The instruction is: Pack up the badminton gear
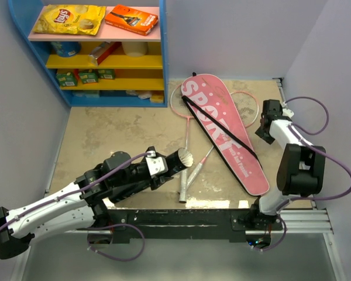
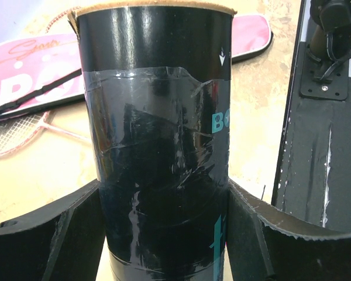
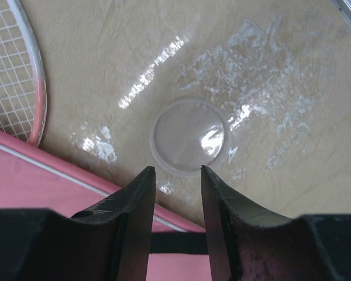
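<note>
**Two grippers busy, tube not yet capped**

I am holding the black tube (image 2: pixel 158 146) in the left gripper (image 2: pixel 164 196), jaws pressing both sides of the barrel partway down from the open mouth. In the top view the tube is lying near-level above the table (image 1: pixel 105 134), mouth pointing towards the racket handles. I am judging it light and stiff but glossy, with wrinkled tape round it, so it could slip or dent. A firm hold on the wall, well back from the rim, seems right.

White feathers of a shuttlecock (image 1: pixel 185 157) are showing at the mouth. How many are sitting inside I cannot tell. Feathers crush easily, so nothing should be pushing on them.

I am hovering the right gripper (image 3: pixel 176 175) with its jaws narrowly apart and holding nothing, tips just short of a clear lid (image 3: pixel 189 137) lying flat on the table. It looks thin and slick, so only its rim offers a hold.

The pink bag (image 1: pixel 222 132) is lying across the rackets (image 1: pixel 183 186), which are under it, not in it.
</note>
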Available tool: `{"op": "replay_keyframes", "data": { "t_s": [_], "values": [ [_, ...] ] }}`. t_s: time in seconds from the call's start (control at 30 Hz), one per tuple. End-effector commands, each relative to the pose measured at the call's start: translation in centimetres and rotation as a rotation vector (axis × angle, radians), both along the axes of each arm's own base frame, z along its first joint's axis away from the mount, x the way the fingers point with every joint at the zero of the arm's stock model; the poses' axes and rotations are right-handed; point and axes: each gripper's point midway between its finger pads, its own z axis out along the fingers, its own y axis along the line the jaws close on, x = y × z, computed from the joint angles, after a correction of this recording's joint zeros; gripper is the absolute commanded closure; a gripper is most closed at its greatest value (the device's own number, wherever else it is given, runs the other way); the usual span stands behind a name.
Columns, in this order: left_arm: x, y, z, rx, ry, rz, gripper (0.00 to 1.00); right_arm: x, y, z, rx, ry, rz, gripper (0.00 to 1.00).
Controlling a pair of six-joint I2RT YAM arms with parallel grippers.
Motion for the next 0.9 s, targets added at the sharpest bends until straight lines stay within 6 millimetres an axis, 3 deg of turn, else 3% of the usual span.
{"op": "replay_keyframes", "data": {
  "t_s": [0.0,0.33,0.6,0.87],
  "values": [
    [0.0,-0.3,4.0,-0.102,-0.045,0.003,1.0,3.0,-1.2,0.7,-0.025,-0.082,-0.036,0.6],
    [0.0,-0.4,3.8,-0.098,-0.044,-0.004,1.0,4.2,-0.8,-2.3,0.008,-0.06,-0.033,0.6],
    [0.1,-0.4,3.6,-0.092,-0.043,0.0,1.0,3.7,-0.8,-3.9,0.005,-0.03,-0.021,0.63],
    [0.3,-0.5,3.4,-0.084,-0.042,0.006,1.0,3.5,-0.5,-4.4,0.013,-0.027,-0.009,0.82]
  ]
}}
